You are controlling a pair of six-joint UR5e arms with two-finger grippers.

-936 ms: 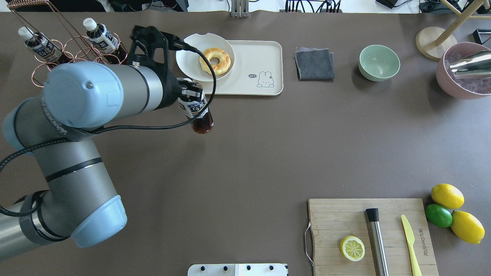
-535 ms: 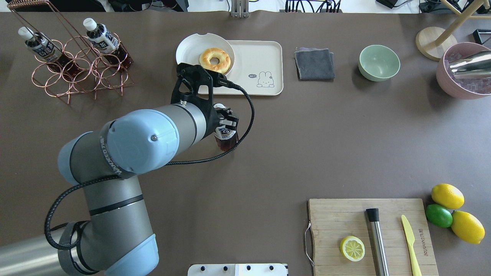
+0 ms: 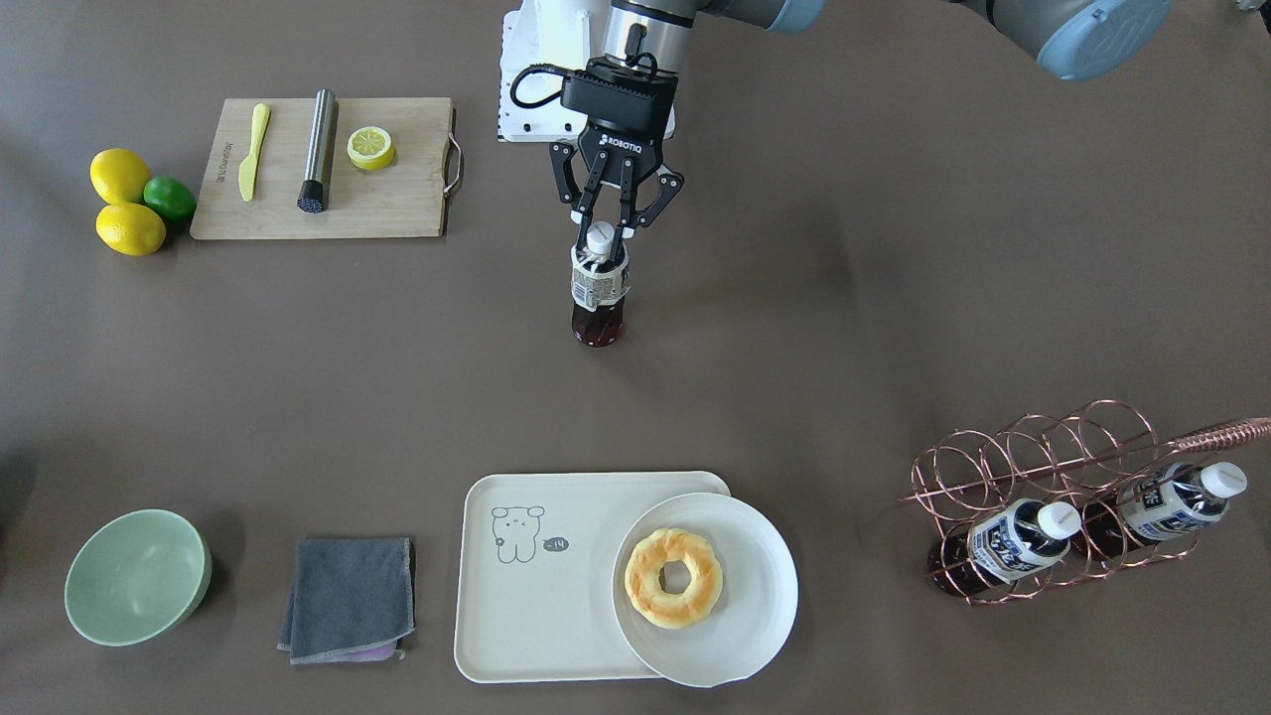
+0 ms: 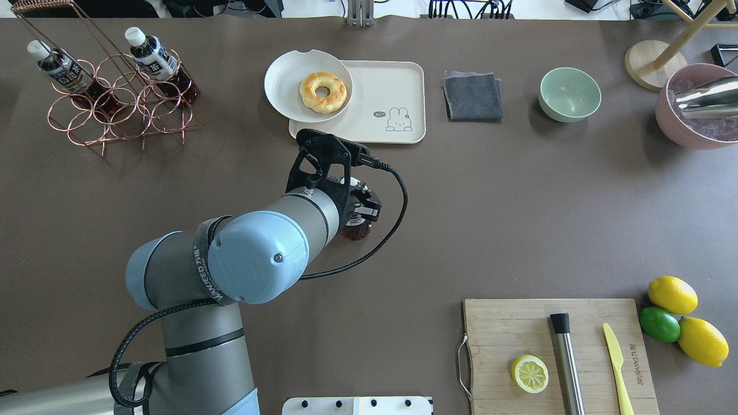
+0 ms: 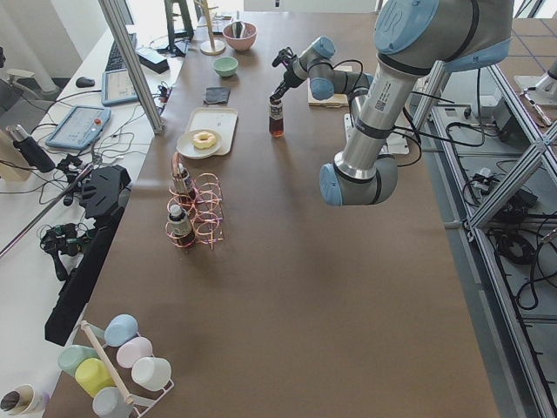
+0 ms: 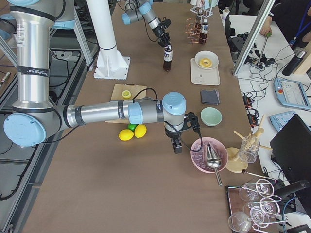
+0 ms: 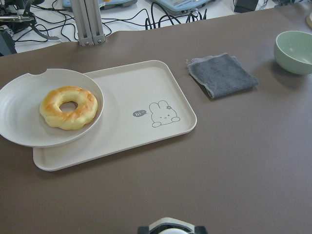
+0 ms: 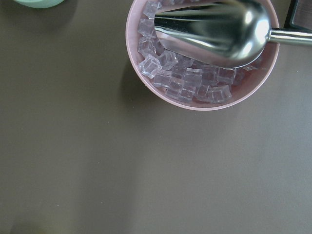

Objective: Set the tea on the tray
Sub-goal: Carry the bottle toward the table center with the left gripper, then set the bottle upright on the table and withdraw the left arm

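My left gripper is shut on the neck and white cap of the tea, held upright at mid-table, its base at or just above the surface. From overhead the gripper covers most of the bottle. The cream tray lies beyond it, apart from it; it fills the left wrist view, with the cap at the bottom edge. Two identical bottles sit in a copper rack. My right gripper hangs by the pink ice bowl; I cannot tell whether it is open or shut.
A round plate with a donut overlaps the tray's left end. Right of the tray are a grey cloth, green bowl and pink ice bowl with a scoop. A cutting board lies front right.
My left arm has carried the bottle to the right and back toward the robot, away from the tray's near edge. The bottle has gone from tilted to upright.
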